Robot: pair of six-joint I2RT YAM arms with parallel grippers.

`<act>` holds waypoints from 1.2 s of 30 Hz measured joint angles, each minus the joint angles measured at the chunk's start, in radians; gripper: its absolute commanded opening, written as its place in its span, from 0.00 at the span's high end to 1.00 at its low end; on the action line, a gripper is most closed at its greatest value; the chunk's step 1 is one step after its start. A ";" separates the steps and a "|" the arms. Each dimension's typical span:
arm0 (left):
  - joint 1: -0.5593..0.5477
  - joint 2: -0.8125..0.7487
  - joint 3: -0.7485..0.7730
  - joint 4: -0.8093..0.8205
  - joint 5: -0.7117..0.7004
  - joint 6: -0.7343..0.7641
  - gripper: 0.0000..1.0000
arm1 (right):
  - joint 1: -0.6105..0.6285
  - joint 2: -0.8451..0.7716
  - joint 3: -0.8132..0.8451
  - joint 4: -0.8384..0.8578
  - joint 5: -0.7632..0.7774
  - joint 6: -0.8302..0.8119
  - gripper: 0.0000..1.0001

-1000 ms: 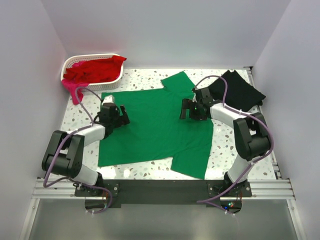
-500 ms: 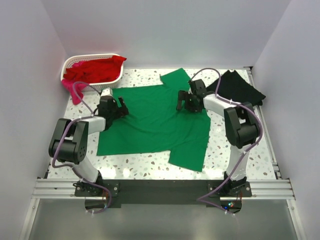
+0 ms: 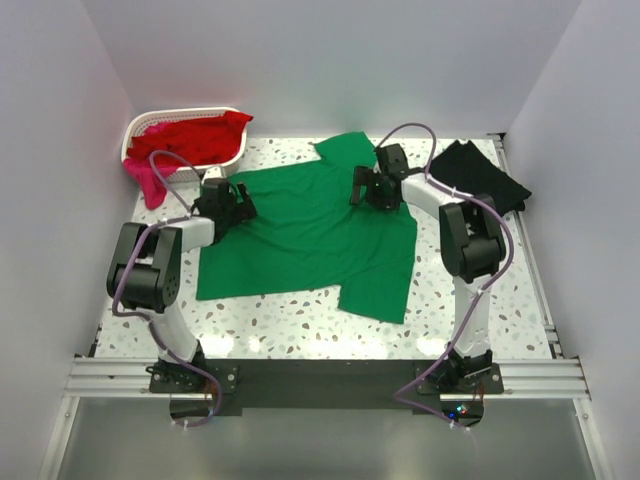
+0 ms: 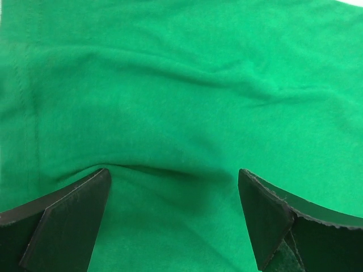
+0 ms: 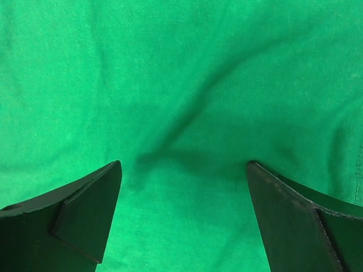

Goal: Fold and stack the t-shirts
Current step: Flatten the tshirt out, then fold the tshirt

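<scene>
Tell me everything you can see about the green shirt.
The green shirt is bright, plain soft cloth, short-sleeved, spread mostly flat but wrinkled on the speckled table. One sleeve points toward the far edge, the other toward the near right. The left hand and right hand, both open, sit on its far part, fingertips seemingly pressing the cloth.

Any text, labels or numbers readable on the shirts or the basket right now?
None readable. The green t-shirt, black t-shirt, red t-shirt and white basket all look plain; both wrist views show only unmarked green cloth.
</scene>
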 measured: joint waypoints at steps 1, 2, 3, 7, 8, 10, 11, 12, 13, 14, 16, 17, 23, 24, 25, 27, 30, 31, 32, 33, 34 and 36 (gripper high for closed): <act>0.000 -0.002 0.000 -0.005 -0.011 0.000 0.00 | -0.002 0.004 0.008 -0.004 -0.002 0.000 0.04; 0.000 -0.009 -0.004 -0.010 -0.023 0.000 0.00 | -0.004 0.007 0.015 -0.010 -0.005 -0.002 0.04; 0.000 -0.023 -0.016 -0.019 -0.040 -0.001 0.00 | -0.007 0.010 0.021 -0.014 -0.009 -0.002 0.04; -0.007 -0.172 -0.127 -0.069 -0.149 -0.022 0.00 | -0.018 0.014 0.032 -0.029 -0.027 -0.008 0.04; -0.015 -0.234 -0.165 -0.089 -0.190 -0.034 0.00 | -0.021 0.014 0.034 -0.033 -0.031 -0.010 0.03; -0.035 -0.334 -0.212 -0.126 -0.259 -0.061 0.00 | -0.025 0.014 0.036 -0.039 -0.038 -0.016 0.03; -0.048 -0.383 -0.234 -0.146 -0.293 -0.080 0.00 | -0.027 0.013 0.036 -0.040 -0.045 -0.019 0.03; -0.058 -0.418 -0.247 -0.169 -0.317 -0.095 0.00 | -0.029 0.013 0.036 -0.041 -0.053 -0.022 0.03; -0.068 -0.456 -0.262 -0.192 -0.340 -0.115 0.00 | -0.031 0.013 0.036 -0.041 -0.056 -0.023 0.03; -0.074 -0.488 -0.278 -0.217 -0.359 -0.135 0.00 | -0.033 0.012 0.036 -0.041 -0.060 -0.026 0.03; -0.079 -0.546 -0.319 -0.265 -0.393 -0.177 0.02 | -0.036 0.007 0.031 -0.042 -0.069 -0.029 0.03; -0.079 -0.567 -0.336 -0.286 -0.405 -0.192 0.03 | -0.039 0.001 0.021 -0.040 -0.074 -0.030 0.03; -0.079 -0.684 -0.396 -0.417 -0.439 -0.291 0.14 | -0.077 -0.030 -0.026 -0.035 -0.105 -0.030 0.03; -0.079 -0.691 -0.396 -0.432 -0.441 -0.307 0.14 | -0.085 -0.030 -0.031 -0.035 -0.107 -0.029 0.03; -0.079 -0.694 -0.396 -0.447 -0.441 -0.325 0.17 | -0.092 -0.032 -0.032 -0.032 -0.114 -0.029 0.03; -0.079 -0.702 -0.402 -0.483 -0.443 -0.361 0.19 | -0.103 -0.035 -0.038 -0.028 -0.121 -0.029 0.03; -0.079 -0.726 -0.416 -0.547 -0.444 -0.415 0.22 | -0.113 -0.040 -0.048 -0.021 -0.131 -0.029 0.03; -0.079 -0.734 -0.418 -0.572 -0.443 -0.433 0.22 | -0.114 -0.041 -0.051 -0.020 -0.133 -0.029 0.03; -0.079 -0.745 -0.421 -0.594 -0.444 -0.453 0.22 | -0.116 -0.043 -0.055 -0.017 -0.134 -0.029 0.03; -0.079 -0.759 -0.423 -0.619 -0.444 -0.476 0.23 | -0.118 -0.043 -0.057 -0.013 -0.137 -0.029 0.03; -0.079 -0.771 -0.423 -0.640 -0.444 -0.495 0.23 | -0.118 -0.045 -0.060 -0.011 -0.138 -0.029 0.03; -0.079 -0.806 -0.424 -0.690 -0.448 -0.548 0.24 | -0.119 -0.047 -0.064 -0.008 -0.143 -0.029 0.03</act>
